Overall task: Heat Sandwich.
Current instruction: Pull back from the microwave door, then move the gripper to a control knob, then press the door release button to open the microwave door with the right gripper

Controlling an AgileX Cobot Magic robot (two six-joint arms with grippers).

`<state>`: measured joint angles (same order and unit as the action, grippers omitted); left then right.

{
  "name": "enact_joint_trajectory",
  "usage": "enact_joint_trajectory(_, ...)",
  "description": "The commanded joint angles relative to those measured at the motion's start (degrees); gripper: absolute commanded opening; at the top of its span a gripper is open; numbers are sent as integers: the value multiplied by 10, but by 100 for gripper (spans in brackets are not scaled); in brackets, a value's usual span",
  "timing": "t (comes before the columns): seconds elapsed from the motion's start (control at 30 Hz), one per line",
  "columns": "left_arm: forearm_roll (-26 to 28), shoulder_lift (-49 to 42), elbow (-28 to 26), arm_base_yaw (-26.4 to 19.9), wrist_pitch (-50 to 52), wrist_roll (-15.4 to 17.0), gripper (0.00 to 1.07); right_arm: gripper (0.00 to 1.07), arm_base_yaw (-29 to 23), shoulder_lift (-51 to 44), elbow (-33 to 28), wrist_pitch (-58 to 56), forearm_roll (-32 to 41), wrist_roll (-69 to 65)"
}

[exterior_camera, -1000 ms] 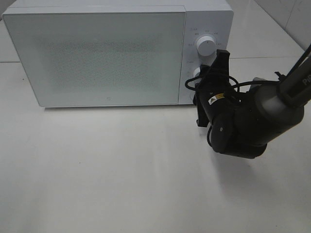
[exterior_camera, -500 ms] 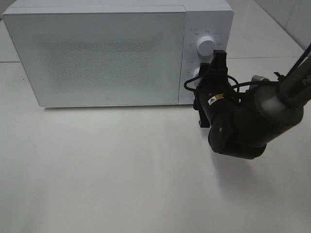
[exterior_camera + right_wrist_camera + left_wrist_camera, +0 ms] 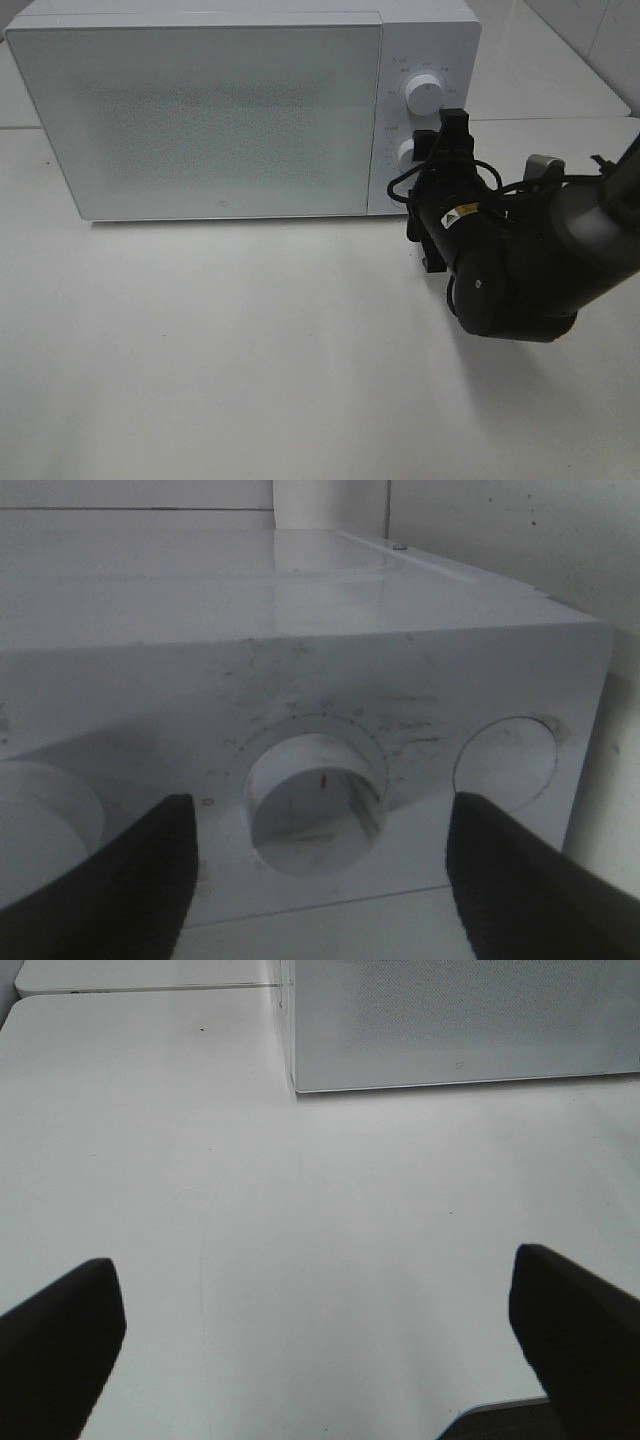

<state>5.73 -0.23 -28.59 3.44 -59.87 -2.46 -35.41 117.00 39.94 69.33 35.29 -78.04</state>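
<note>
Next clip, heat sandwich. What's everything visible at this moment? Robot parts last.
microwave: 1, white, door shut, back of table
upper knob: 1, white, microwave's right panel
lower knob: 1, white, below the upper knob
table: 1, white, under everything
sandwich: 0, none in view
right arm: 1, black, reaching to the panel
right gripper: 1, open, black fingers flanking lower knob, not touching
left gripper: 1, open, black fingers over table before microwave

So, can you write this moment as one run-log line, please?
microwave door: closed | right gripper: open, jaws either side of lower knob | left gripper: open, over table | sandwich: not in view
</note>
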Motion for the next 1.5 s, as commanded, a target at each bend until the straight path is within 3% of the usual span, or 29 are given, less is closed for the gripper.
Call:
enact_joint_trajectory(0.03, -1, -17, 2, -1, 5, 3, 103, 70, -1, -28, -23, 21, -40, 11)
enact_joint_trajectory(0.33, -1, -17, 2, -1, 5, 3, 103, 71, -1, -80, -76, -48, -98, 34)
enact_joint_trajectory(0.53, -1, -17, 2, -1, 5, 3, 103, 78, -1, -130, -116, -69, -125, 97)
enact_joint_trajectory(0.9, -1, -17, 2, -1, 5, 3, 103, 75, -1, -205, -125, -182, -167, 202)
enact_joint_trajectory(1.2, -1, -17, 2, -1, 5, 3, 103, 75, -1, -285, -115, -418, -183, 356)
enact_joint_trajectory(1.3, -1, -17, 2, -1, 5, 3, 103, 75, 0, -320, -91, -537, -183, 469)
enact_joint_trajectory(1.5, -1, -17, 2, -1, 5, 3, 103, 75, 0, -363, -40, -671, -201, 620)
